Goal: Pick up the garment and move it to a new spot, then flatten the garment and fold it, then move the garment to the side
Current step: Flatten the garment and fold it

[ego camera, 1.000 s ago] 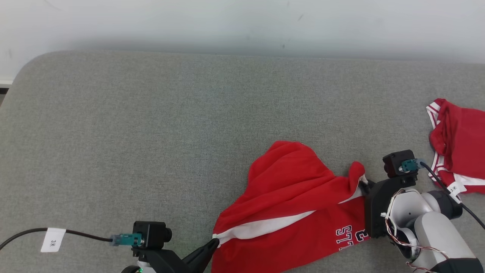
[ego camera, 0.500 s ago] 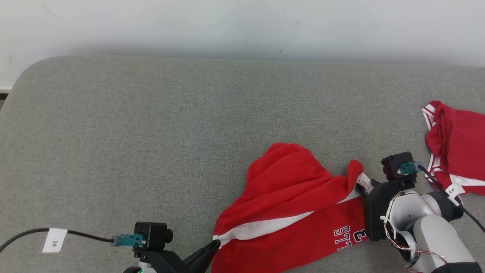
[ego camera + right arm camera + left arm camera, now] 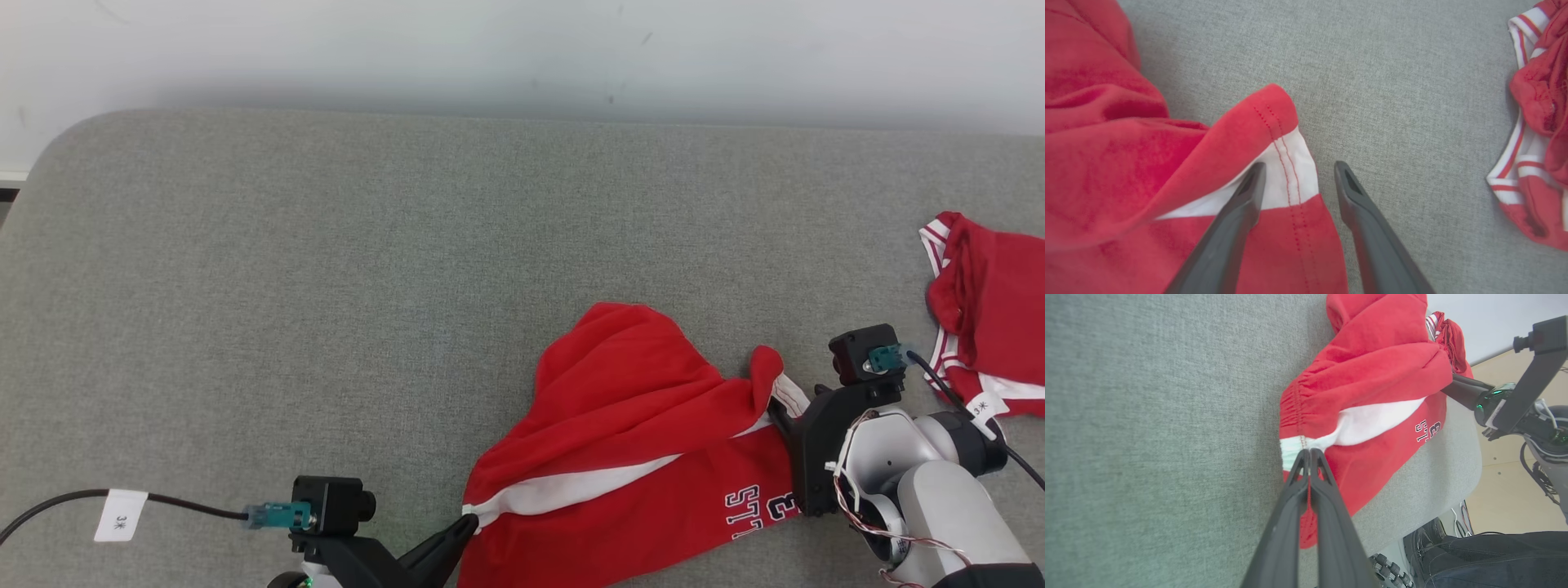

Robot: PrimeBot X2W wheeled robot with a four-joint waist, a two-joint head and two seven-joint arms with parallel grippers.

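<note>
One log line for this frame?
left tool: shut on red garment waistband | right tool: open, straddling hem corner | garment: bunched on grey surface

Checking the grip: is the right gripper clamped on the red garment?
No, the right gripper stands open, jaws apart, over the hem of the red-and-white garment.

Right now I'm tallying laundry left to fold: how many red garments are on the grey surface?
2. The lettered garment lies at the near edge, centre-right; the second garment is bunched at the far right, partly cut off. Others may lie out of frame.
</note>
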